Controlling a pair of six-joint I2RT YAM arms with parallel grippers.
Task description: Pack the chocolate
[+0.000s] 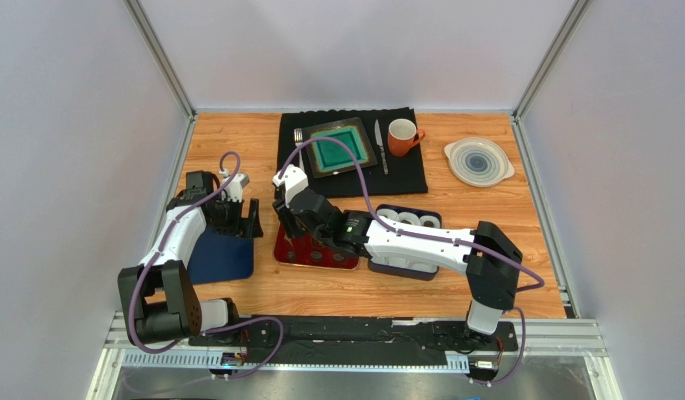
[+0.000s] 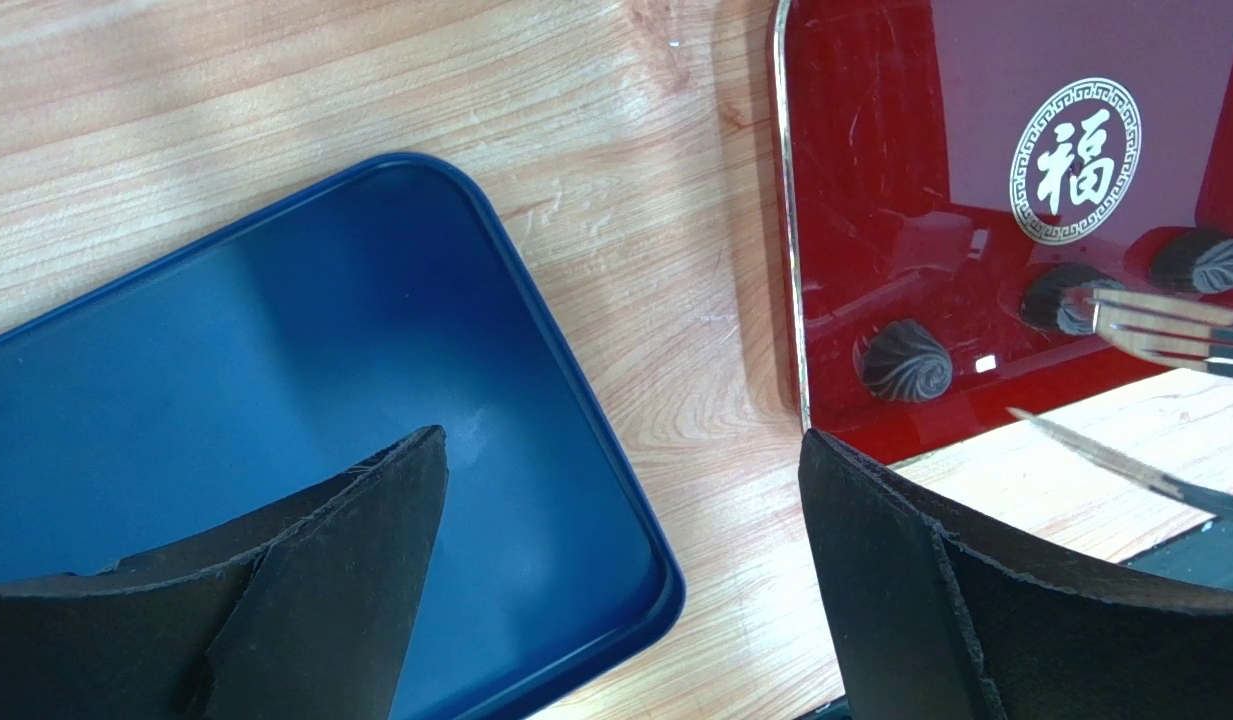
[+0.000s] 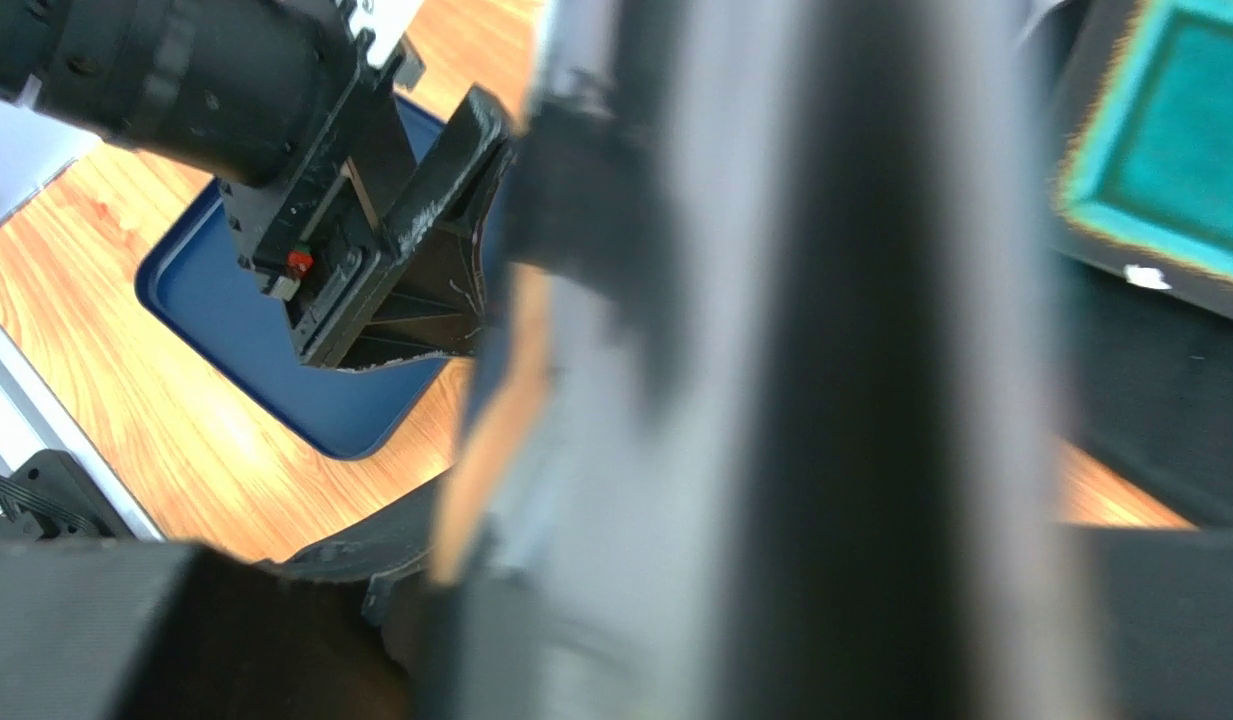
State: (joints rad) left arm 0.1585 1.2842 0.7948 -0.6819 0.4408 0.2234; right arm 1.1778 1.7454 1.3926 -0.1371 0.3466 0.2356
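Three dark brown round chocolate pieces (image 2: 905, 363) (image 2: 1065, 297) (image 2: 1201, 263) lie on a glossy red tray (image 2: 878, 180) (image 1: 285, 254) that has a white emblem. My right gripper (image 1: 297, 223) (image 3: 622, 600) hangs over that tray, shut on metal tongs (image 3: 757, 375), which blur across most of the right wrist view. The tongs' tips (image 2: 1163, 323) sit right by the middle chocolate. My left gripper (image 2: 622, 570) (image 1: 237, 218) is open and holds nothing. It hovers over the corner of a blue tray (image 2: 277, 390) (image 1: 220, 260) and the bare wood beside it.
A dark box with white paper cups (image 1: 408, 219) lies under the right forearm. At the back, a black mat carries a green square plate (image 1: 339, 148), a fork (image 1: 299, 137), a knife (image 1: 379, 146) and an orange mug (image 1: 401, 136). A pale round plate (image 1: 478, 161) sits at the back right.
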